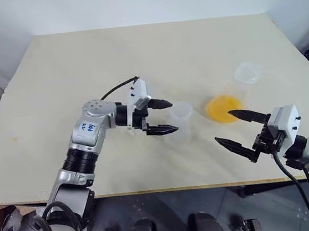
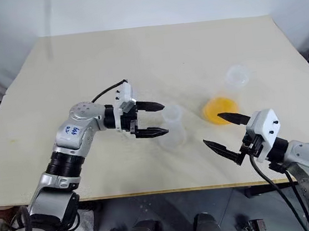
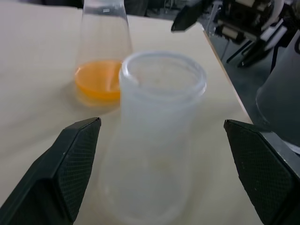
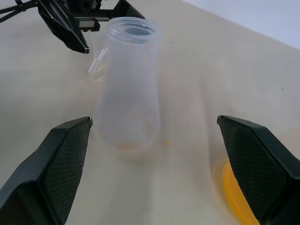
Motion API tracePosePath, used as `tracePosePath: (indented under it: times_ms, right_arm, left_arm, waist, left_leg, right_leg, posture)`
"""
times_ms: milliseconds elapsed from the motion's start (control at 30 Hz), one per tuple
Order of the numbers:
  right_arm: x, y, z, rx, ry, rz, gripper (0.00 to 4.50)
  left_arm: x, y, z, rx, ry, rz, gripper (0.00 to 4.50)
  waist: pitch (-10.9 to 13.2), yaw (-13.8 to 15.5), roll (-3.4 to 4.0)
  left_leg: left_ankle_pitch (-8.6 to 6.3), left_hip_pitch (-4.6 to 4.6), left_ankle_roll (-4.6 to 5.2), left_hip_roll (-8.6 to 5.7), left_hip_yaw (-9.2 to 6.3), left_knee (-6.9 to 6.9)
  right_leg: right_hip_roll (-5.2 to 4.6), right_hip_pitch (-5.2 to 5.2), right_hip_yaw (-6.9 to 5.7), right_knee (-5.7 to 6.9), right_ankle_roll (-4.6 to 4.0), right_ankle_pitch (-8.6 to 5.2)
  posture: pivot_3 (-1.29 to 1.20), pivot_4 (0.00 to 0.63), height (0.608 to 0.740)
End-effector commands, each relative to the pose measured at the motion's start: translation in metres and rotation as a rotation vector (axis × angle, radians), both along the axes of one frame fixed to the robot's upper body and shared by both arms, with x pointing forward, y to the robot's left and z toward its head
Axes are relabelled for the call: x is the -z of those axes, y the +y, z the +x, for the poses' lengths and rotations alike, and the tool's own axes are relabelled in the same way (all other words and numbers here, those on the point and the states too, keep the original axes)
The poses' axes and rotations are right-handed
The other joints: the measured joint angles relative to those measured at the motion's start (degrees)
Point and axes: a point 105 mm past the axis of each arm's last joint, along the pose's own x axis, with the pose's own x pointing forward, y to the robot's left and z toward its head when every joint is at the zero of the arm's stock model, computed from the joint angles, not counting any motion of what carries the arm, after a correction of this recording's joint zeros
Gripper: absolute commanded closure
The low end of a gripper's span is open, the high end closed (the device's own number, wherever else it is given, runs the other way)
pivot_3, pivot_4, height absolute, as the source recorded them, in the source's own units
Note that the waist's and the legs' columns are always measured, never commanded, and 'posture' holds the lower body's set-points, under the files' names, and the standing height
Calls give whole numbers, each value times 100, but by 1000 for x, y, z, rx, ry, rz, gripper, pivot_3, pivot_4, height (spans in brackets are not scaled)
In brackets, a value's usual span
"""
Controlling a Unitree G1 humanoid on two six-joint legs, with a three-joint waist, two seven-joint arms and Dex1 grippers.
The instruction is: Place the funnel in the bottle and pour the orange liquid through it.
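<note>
Left eye view: the bottle (image 1: 181, 122) stands upright mid-table, empty, just beside the left gripper (image 1: 162, 116), whose jaws are spread and hold nothing. Right of it, the larger flask (image 1: 224, 106) holds the orange liquid (image 1: 223, 109). The right gripper (image 1: 234, 128), jaws spread, hovers nearby

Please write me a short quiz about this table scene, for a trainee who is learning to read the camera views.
1. True or false: the left gripper is shut on the bottle.
2. Where is the orange liquid? A: in the bottle. B: in the larger flask. C: spilled over the table.
3. Fill in: the right gripper is ___.

Key: 1 false, its fingers stand open on either side of the bottle, apart from it. 2 B. 3 open.
</note>
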Motion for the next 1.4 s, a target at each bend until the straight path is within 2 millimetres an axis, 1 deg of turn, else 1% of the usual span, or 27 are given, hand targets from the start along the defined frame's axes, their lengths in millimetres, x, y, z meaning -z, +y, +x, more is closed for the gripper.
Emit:
tracePosePath:
  times_ms: [33,133,267,400,500,533,600,633,767,833,933,1000,1133,1267,1333,1400]
  right_arm:
    - [-9,-3,-1,-13,-26,-21,0]
    - [-10,-5,0,-28,-19,-33,0]
    - [-12,-6,1,-56,-10,-48,0]
    - [-14,-5,3,-86,-1,-54,0]
    - [-16,-6,4,-106,1,-52,0]
    - [-17,-6,4,-115,6,-54,0]
    - [-19,-6,5,-134,14,-53,0]
    - [-19,-6,5,-144,21,-52,0]
    - [-21,-6,8,-174,30,-54,0]
    - [-24,-5,10,-183,25,-53,0]
    - [-26,-4,12,-201,21,-54,0]
    - [-28,-3,14,-213,17,-59,0]
    - [-33,-1,18,-233,7,-65,0]
    - [-37,1,22,-248,-1,-76,0]
    - [-38,2,23,-252,-5,-80,0]
    - [-39,3,24,-255,-7,-82,0]
  left_arm:
    - [-15,11,-7,4,-38,-28,29]
    - [-23,27,-6,-55,-53,-58,29]
    - [-44,60,-3,-192,-95,-131,29]
    - [-48,96,-13,-307,-96,-166,29]
    - [-40,124,-23,-400,-86,-172,29]
    - [-36,138,-29,-452,-89,-167,29]
    - [-29,157,-44,-514,-87,-178,29]
    - [-23,167,-53,-548,-78,-178,29]
    - [-2,194,-81,-661,-49,-158,29]
    - [4,203,-95,-704,-53,-149,29]
    - [10,207,-110,-753,-52,-145,29]
    - [11,204,-112,-779,-63,-143,29]
    - [6,192,-102,-876,-66,-147,29]
    - [4,172,-90,-959,4,-89,29]
    - [2,162,-84,-946,23,-49,29]
    - [2,147,-76,-894,36,16,29]
  waist:
    - [0,0,0]
    - [0,-1,0]
    - [0,-14,0]
    - [-1,-57,2]
    - [-1,-91,3]
    - [-1,-116,3]
    - [-1,-132,3]
    - [-1,-133,3]
    - [-1,-129,4]
    - [0,-106,5]
    - [0,-82,5]
    - [0,-47,5]
    - [0,0,5]
    - [0,3,5]
    - [0,-1,5]
    - [0,4,5]
  left_leg:
    - [0,0,0,1,0,0]
    - [0,0,0,3,-2,0]
    - [0,0,0,7,-2,0]
    - [0,1,0,10,-4,-4]
    - [0,1,0,9,-4,-5]
    - [0,1,0,10,-5,-5]
    - [0,2,0,13,-6,-11]
    - [0,2,-1,16,-6,-12]
    - [0,2,-1,19,-6,-13]
    - [0,2,-1,20,-7,-17]
    - [0,3,-1,20,-18,-16]
    - [-1,4,-1,20,-20,-16]
    - [-1,5,-1,21,-19,-16]
    - [-1,6,-1,20,-20,-19]
    - [-1,6,-1,20,-19,-22]
    - [1,7,-3,21,-18,-23]
  right_leg:
    - [0,0,0,0,0,0]
    - [0,0,0,1,0,0]
    - [2,-1,0,0,0,0]
    - [1,-1,1,0,0,0]
    - [-1,-1,4,-1,0,0]
    - [-1,-1,4,-1,0,0]
    - [-1,-2,5,-2,-1,0]
    - [0,-2,6,-6,-1,0]
    - [-4,2,12,-19,-1,0]
    - [-5,12,16,-54,-1,0]
    - [-12,28,26,-70,-3,1]
    - [-12,31,29,-86,-3,1]
    - [-9,34,30,-87,-3,1]
    - [-9,33,33,-65,-3,1]
    - [-6,29,34,-60,-3,1]
    - [-3,26,33,-56,-3,1]
  posture:
    - [0,150,740]
    - [0,150,740]
    - [0,150,740]
    - [0,150,740]
    - [0,150,740]
    - [0,150,740]
    - [0,150,740]
    - [0,150,740]
    - [0,150,740]
    - [0,150,740]
    - [0,150,740]
    - [0,150,740]
    - [0,150,740]
    - [0,150,740]
    - [0,150,740]
    - [0,150,740]
